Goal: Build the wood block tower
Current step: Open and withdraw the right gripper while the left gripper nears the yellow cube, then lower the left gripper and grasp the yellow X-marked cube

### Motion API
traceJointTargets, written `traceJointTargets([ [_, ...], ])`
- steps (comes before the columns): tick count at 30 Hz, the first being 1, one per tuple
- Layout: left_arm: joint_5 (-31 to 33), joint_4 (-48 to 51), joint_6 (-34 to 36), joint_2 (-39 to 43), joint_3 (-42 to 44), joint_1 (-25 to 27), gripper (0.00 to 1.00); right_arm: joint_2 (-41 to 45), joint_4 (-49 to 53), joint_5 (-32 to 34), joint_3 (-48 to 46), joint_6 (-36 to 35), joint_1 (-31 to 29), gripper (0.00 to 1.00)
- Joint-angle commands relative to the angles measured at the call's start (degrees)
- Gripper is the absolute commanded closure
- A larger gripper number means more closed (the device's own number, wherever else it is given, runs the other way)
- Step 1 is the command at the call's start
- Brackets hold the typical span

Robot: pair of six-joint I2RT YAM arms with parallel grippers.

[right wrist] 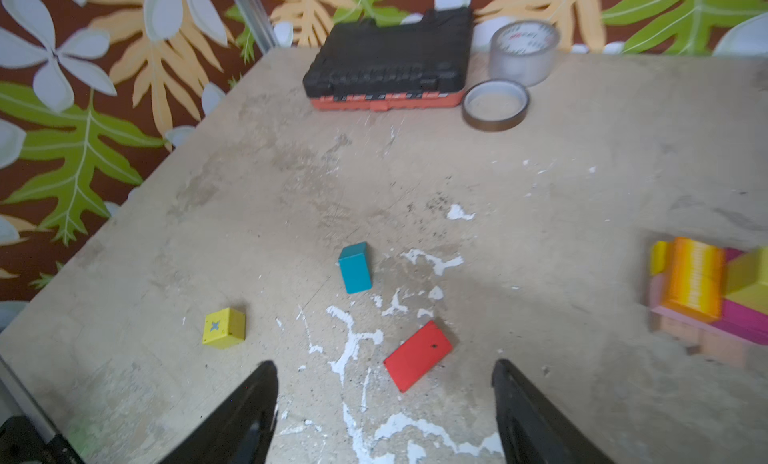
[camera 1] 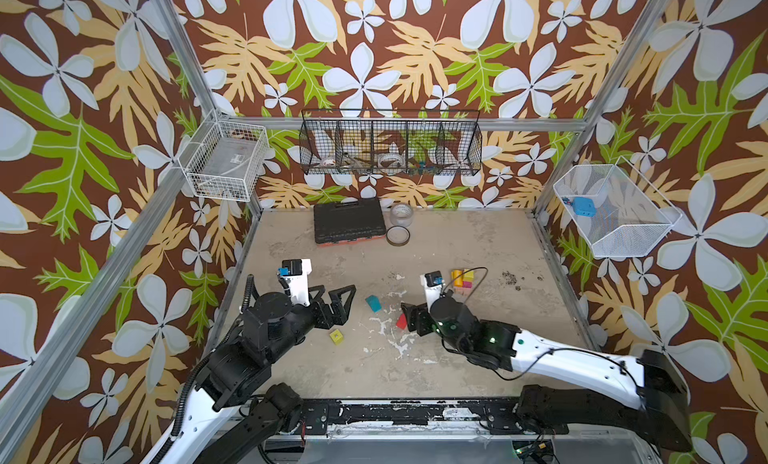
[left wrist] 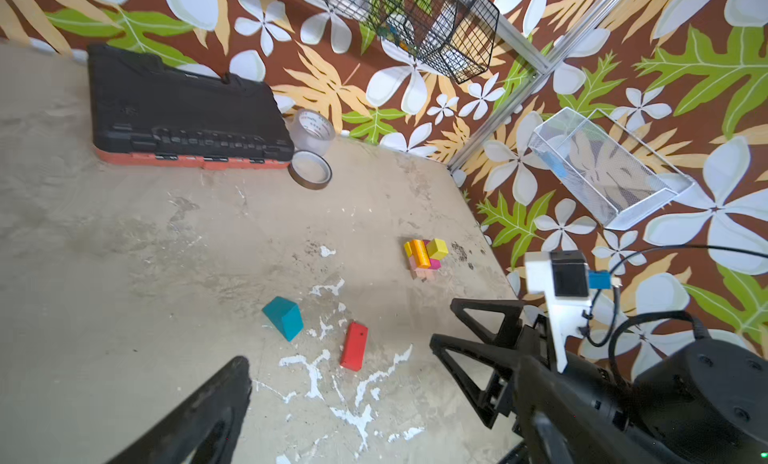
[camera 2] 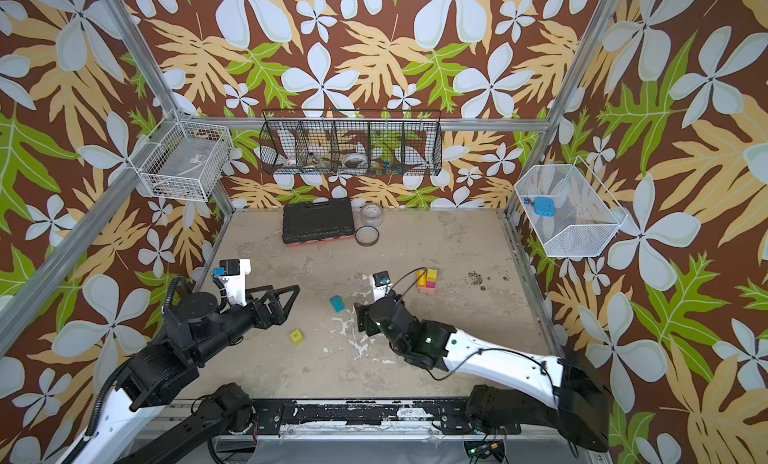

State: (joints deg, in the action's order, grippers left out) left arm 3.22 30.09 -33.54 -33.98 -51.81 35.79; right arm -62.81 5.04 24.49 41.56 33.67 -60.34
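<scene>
Bearing loose wood blocks [camera 1: 373,304], the stained tabletop [camera 1: 478,241] sits within floral-papered walls [camera 1: 83,108].

Wood block tower [right wrist: 698,283] blurred, edge-cropped, red block [camera 1: 401,321] half hidden

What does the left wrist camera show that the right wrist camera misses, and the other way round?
Only the left wrist view shows the right gripper from the side, jaws open, plus the black wire basket and the white wire basket on the walls. Only the right wrist view shows the loose yellow cube with a blue mark. Both show the teal block, the red block, the block tower, the black case and two tape rolls on the table.
</scene>
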Motion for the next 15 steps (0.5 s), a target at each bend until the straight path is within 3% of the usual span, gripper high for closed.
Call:
traceJointTargets([
  [1, 4.0, -1.3, -7.6, -0.5, 1.4, -0.1, 0.0, 8.2, 3.7, 5.9, -5.4, 2.3, 0.1, 0.09],
  [4, 11.9, -0.9, -12.6, -0.1, 8.7, -0.1, 0.0, 16.2, 5.9, 7.6, -10.0, 2.5, 1.2, 0.05],
  [6, 13.6, -2.7, -13.8, -1.1, 13.2, -0.1, 0.0, 20.0, 7.7, 7.3, -12.2, 3.9, 3.0, 0.03],
  [8, 15.6, -2.7, -17.3, -2.9, 16.4, -0.1, 0.0, 22.7, 9.1, 1.2, -12.7, 6.4, 5.7, 0.03],
  [10, 16.1, -3.8, -18.7, -4.1, 18.8, -0.1, 0.0, 24.0, 8.8, -7.3, -11.6, 5.2, 6.4, 0.05],
  [12, 18.0, -4.4, -19.7, -4.6, 20.8, -0.1, 0.0, 24.2, 12.5, -10.9, -8.3, 3.3, 6.4, 0.05],
  [15, 23.4, -2.4, -22.5, -4.5, 22.5, -0.1, 0.0, 23.7, 20.5, -6.7, -3.9, -0.4, 6.4, 0.05],
])
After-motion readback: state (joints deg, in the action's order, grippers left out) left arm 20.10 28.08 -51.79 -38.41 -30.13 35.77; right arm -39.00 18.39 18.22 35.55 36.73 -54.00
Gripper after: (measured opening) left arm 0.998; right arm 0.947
